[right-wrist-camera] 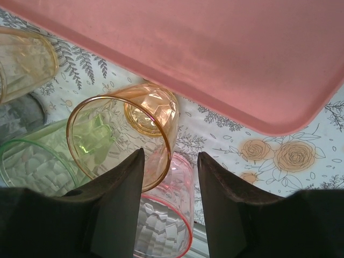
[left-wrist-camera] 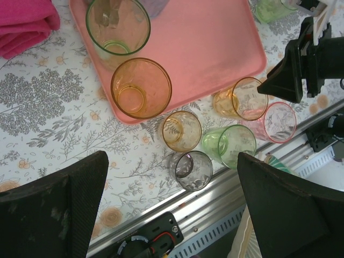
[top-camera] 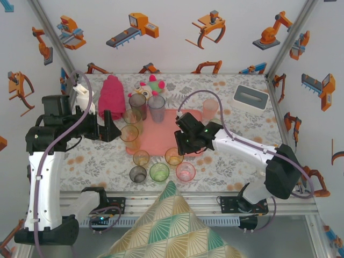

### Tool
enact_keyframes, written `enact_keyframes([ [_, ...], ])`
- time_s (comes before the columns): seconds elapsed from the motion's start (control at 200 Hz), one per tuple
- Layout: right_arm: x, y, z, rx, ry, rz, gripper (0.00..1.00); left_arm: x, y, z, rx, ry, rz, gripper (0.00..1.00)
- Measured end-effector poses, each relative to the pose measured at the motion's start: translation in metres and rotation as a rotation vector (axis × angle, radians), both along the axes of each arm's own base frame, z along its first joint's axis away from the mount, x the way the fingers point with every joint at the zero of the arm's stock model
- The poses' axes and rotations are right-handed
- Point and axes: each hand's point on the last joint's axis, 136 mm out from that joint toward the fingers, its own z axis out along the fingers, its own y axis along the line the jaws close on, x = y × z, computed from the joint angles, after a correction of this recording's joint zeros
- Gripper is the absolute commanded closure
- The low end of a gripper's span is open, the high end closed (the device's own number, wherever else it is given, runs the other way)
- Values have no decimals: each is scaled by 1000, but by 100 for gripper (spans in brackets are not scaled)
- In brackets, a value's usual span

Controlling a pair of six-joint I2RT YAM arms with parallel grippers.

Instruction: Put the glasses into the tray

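The right hand straddles the wall of a short amber glass on the tabletop, just beside the tray's near edge. Its fingers are apart, not yet pinching. The left hand is spread wide and empty, near four tall glasses standing on the tray's left end.

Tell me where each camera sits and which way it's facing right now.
Top external: above and behind the arm bases, looking down on the table; both arms, left gripper and right gripper show.
Left wrist: on the left arm, facing down at the tray's near edge; open left gripper at the bottom.
Right wrist: low, facing the amber glass at the right gripper's fingertips, tray beyond.
Shared: both wrist views catch that amber glass and the tray.
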Motion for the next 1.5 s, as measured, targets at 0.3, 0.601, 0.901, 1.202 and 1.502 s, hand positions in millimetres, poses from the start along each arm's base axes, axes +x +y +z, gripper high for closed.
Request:
enact_keyframes([
  [0.3, -2, 2, -16, -44, 19, 9, 62, 0, -1, 3, -7, -3, 2, 3],
  [0.601, 0, 1, -16, -58, 4, 5, 69, 0, -1, 7, -16, -8, 5, 3],
  [0.901, 5, 10, -18, -86, -10, 16, 77, 0, -1, 7, -16, -8, 6, 3],
  [1.202, 5, 9, -20, -119, -14, 25, 88, -1, -1, 8, -17, -14, 6, 3],
  [1.502, 5, 8, -20, -136, -11, 26, 92, -3, -1, 10, -18, -22, 6, 3],
])
